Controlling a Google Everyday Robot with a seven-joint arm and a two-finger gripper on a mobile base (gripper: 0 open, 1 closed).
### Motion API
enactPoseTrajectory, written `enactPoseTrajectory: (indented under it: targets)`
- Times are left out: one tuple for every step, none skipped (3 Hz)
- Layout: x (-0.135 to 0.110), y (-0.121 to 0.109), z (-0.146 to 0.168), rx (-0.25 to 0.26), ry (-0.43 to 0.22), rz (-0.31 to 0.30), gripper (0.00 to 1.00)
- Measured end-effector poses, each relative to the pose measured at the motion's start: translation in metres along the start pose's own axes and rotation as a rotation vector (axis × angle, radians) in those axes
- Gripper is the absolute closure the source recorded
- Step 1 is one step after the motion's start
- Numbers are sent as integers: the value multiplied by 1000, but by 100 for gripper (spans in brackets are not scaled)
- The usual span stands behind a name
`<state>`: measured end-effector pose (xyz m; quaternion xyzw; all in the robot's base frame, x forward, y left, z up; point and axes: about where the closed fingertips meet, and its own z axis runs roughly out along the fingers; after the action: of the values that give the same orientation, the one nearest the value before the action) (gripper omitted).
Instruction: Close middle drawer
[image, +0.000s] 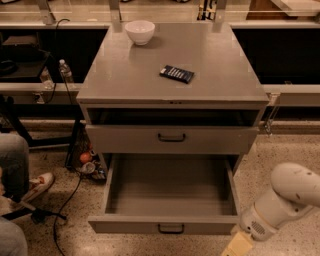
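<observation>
Tool (238, 246) sits low, right of drawer (125, 224) front; open/closed I cannot tell. You bring it to front ctr, push straight in.

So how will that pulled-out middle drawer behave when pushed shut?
The middle drawer looks rigid and its tray is bare, so it probably slides in lightly. Pushed from where the gripper sits, low by its front corner at picture right, it might skew or bind; near the handle seems safer.
</observation>
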<state>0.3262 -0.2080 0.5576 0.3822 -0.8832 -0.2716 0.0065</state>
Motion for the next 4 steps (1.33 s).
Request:
enactPoseTrajectory:
  targets:
    - [25, -18, 37, -36, -9, 73, 49]
    - [38, -34, 69, -13, -81, 112, 73]
    - [35, -45, 73, 20, -110, 120, 96]
    - [35, -45, 74, 19, -110, 120, 100]
